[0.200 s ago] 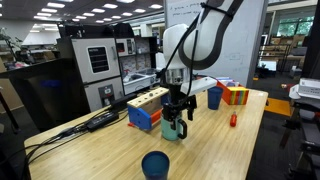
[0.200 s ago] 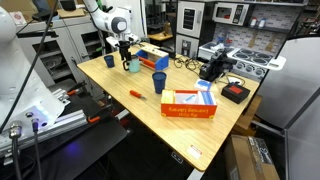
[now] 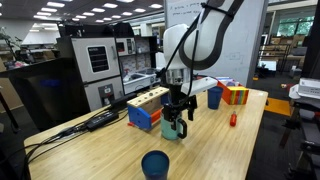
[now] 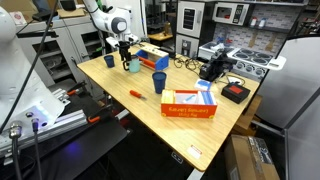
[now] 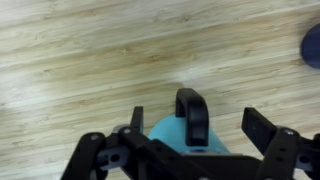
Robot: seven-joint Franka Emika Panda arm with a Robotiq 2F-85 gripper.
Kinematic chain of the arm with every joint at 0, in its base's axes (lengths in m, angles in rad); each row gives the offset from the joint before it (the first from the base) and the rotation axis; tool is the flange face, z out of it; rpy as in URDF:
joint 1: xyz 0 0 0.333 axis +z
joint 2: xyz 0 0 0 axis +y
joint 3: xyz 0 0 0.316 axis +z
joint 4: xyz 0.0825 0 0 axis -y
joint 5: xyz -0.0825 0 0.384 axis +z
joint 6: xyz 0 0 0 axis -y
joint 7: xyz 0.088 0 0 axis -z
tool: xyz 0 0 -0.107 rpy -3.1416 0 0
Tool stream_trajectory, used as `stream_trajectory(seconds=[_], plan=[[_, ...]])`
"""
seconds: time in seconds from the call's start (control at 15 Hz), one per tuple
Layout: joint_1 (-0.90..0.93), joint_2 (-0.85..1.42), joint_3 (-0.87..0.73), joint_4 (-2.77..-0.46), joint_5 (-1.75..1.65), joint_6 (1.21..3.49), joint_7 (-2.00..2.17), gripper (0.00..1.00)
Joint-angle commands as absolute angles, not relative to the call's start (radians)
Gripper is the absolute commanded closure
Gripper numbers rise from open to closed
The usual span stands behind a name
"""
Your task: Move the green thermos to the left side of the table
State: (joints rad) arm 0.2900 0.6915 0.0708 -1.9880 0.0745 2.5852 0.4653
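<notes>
The green thermos [image 3: 170,129] [image 4: 131,65] stands upright on the light-wood table [image 3: 95,150] [image 4: 205,130], beside a colourful block box [image 3: 147,108]. My gripper [image 3: 177,115] [image 4: 127,54] hangs straight over it. In the wrist view the teal body [image 5: 165,131] and its black handle [image 5: 190,112] sit between the jaws. The gripper [image 5: 200,120] is open, and both fingertips [image 5: 264,127] stand apart from the thermos with gaps on each side.
A dark blue cup [image 3: 155,165] [image 4: 109,61] sits near one table edge. Also on the table are a blue cup [image 3: 214,98] [image 4: 159,82], a red screwdriver [image 3: 232,119] [image 4: 134,93] and a red-yellow box [image 3: 236,95]. A flat orange-blue box [image 4: 189,104] and black devices [image 4: 234,93] lie farther along.
</notes>
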Motion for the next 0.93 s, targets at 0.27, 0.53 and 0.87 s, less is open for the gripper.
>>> stream_trajectory(seconds=[0.27,0.53,0.87], plan=[[0.309,0.593,0.061,-2.185,0.106,2.647,0.493,0.00],[0.289,0.587,0.074,-2.185,0.128,2.651,0.487,0.00],[0.257,0.485,0.104,-2.452,0.259,2.716,0.498,0.00]])
